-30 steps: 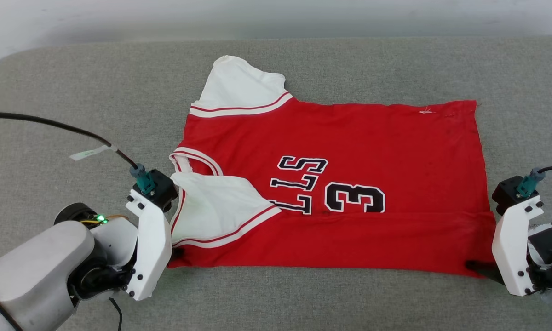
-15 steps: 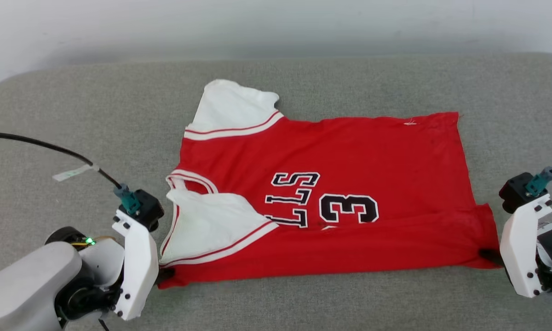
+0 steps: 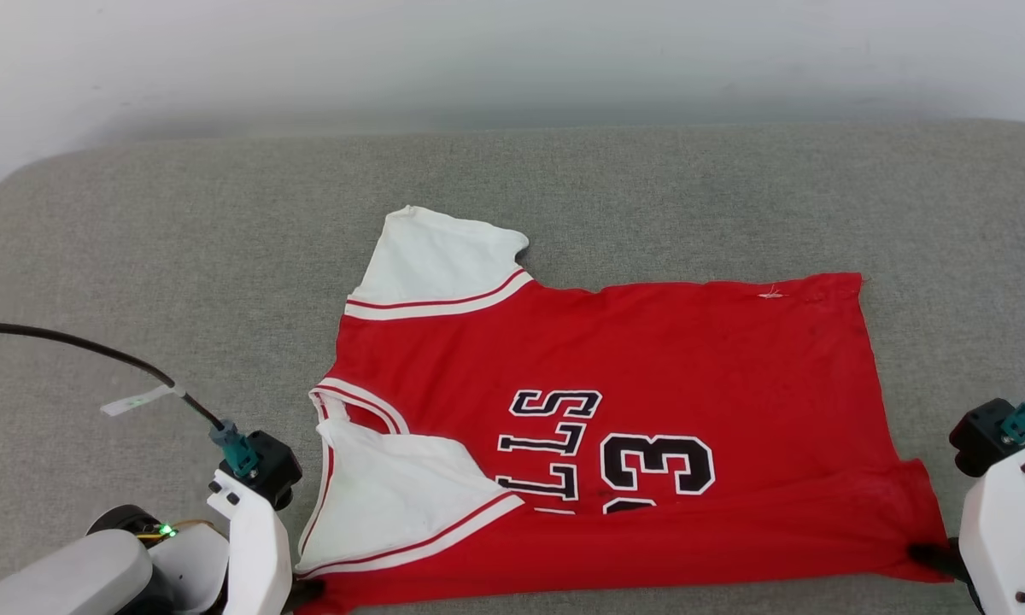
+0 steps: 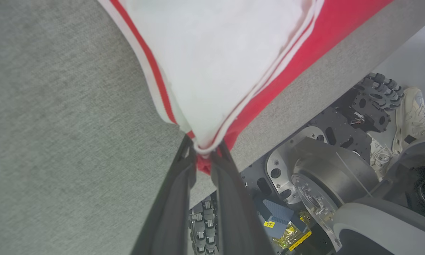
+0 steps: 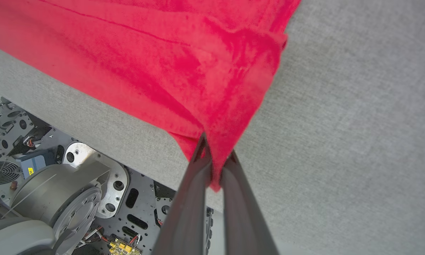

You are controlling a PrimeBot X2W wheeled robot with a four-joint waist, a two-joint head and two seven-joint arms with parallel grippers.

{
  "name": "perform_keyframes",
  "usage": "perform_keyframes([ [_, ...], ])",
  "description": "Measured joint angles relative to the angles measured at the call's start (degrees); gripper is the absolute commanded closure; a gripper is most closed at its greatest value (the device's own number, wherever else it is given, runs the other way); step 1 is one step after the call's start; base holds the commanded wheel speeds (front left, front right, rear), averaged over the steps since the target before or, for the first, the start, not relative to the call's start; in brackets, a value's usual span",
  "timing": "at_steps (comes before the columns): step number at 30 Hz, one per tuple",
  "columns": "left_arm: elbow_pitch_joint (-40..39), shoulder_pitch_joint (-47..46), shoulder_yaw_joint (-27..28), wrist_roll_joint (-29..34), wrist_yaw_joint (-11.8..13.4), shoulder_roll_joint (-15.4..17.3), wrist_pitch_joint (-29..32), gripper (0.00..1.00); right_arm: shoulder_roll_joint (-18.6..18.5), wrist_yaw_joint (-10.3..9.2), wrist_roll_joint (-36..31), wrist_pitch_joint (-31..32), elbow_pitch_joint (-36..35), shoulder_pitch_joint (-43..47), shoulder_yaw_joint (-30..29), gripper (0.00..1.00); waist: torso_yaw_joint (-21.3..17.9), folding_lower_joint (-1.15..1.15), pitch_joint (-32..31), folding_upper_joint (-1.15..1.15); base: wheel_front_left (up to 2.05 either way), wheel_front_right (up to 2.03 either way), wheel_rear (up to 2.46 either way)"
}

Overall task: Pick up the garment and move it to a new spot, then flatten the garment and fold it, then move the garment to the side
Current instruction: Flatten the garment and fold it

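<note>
- Garment: lies flat on the grey cushion, centre to lower frame of the head view. Its long axis runs left to right, collar at left, hem at right.
- Left gripper: fingers clamped on the sleeve-side corner, lower left.
- Right gripper: fingers clamped on the red hem corner, lower right.

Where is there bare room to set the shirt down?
Widest free band: grey padded surface between the far edge of the red-and-white jersey shirt and the white wall. Smaller patches left of its collar and right of its hem. Crowded at the near edge, where left gripper and right gripper pinch its corners.
</note>
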Motion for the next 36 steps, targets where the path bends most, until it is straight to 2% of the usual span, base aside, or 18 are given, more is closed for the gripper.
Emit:
perform_keyframes([
  [4,0.0,0.6,-0.2,-0.1,0.3,0.1,-0.6,1.0,0.2,0.0,0.0,0.6,-0.6,2.1,-1.5,1.0,-0.1,0.0,0.7,0.0,0.0,0.0,0.0],
  [13,4.1,0.6,-1.2,1.5,-0.2,-1.1,-0.5,1.0,4.4,-0.01,-2.1,0.4,1.8,4.0,-2.0,0.98,0.0,0.0,2.1,0.0,0.0,0.0,0.0],
  [14,4.3,0.6,-1.2,1.5,-0.3,-1.2,-0.6,0.89,4.6,-0.01,-2.1,-0.1,1.9,4.1,-2.2,0.63,0.0,0.0,2.1,0.0,0.0,0.0,0.0],
  [15,4.3,0.5,-0.9,1.6,-0.4,-1.2,-1.2,0.0,4.8,-0.01,-2.1,-0.7,2.0,4.2,-2.7,0.0,0.0,0.0,2.0,0.0,0.0,0.0,0.0],
  [20,3.4,-1.2,0.7,2.2,-0.6,0.2,-2.7,0.0,4.7,-0.01,-2.6,-4.9,0.7,4.3,-5.2,0.0,0.1,0.0,1.0,0.0,0.0,0.0,0.0],
  [26,0.6,-5.5,4.2,4.0,-0.4,2.3,-5.1,0.0,4.7,-0.01,-5.8,-13.7,-4.3,2.6,-8.6,0.0,-0.4,0.0,0.2,0.0,0.0,0.0,0.0],
  [29,0.9,-9.1,6.4,7.8,0.3,2.1,-8.8,0.0,6.8,-0.01,-9.4,-21.3,-6.1,1.1,-12.0,0.0,-0.8,0.0,0.6,0.0,0.0,0.0,0.0],
  [32,2.4,-12.0,8.3,9.8,1.5,0.7,-11.8,0.0,10.4,-0.01,-13.1,-28.4,-6.8,1.1,-15.8,0.0,-1.2,0.01,1.4,0.0,0.0,0.0,0.0],
  [36,5.9,-16.0,9.6,11.9,1.4,-1.1,-13.3,0.0,14.8,-0.01,-20.4,-37.2,-9.1,2.1,-21.5,0.0,-2.1,0.01,3.0,0.0,0.0,0.0,0.0],
])
